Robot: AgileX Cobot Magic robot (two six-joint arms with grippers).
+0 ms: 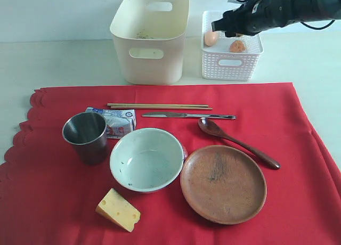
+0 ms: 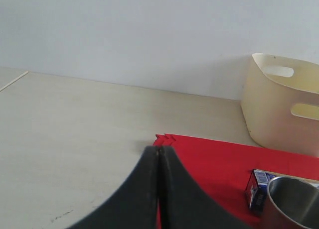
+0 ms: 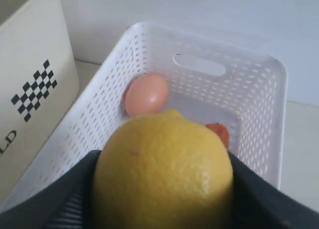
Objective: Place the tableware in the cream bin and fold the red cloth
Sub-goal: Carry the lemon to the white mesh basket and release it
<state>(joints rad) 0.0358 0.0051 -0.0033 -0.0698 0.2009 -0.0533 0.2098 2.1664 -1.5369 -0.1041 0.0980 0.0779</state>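
Six tableware pieces, cup [image 1: 85, 136], bowl [image 1: 146, 160], plate [image 1: 222, 184], spoon [image 1: 234, 140], chopsticks [image 1: 159, 106] and knife [image 1: 187, 116], lie on the cloth [image 1: 298, 165] in the exterior view, none yet in the bin [image 1: 150, 37] beyond its far edge, likely because food goes to the basket [image 1: 232, 64] first. Left wrist view: the left pincer [image 2: 158, 189] is closed on nothing, parked over the worktop [image 2: 75, 139] by the cloth's corner, out of the way. Right wrist view: the right pincer [image 3: 164, 194], spread wide, grips a lemon [image 3: 164, 159] above the basket, near an egg [image 3: 146, 93], seemingly to drop it.
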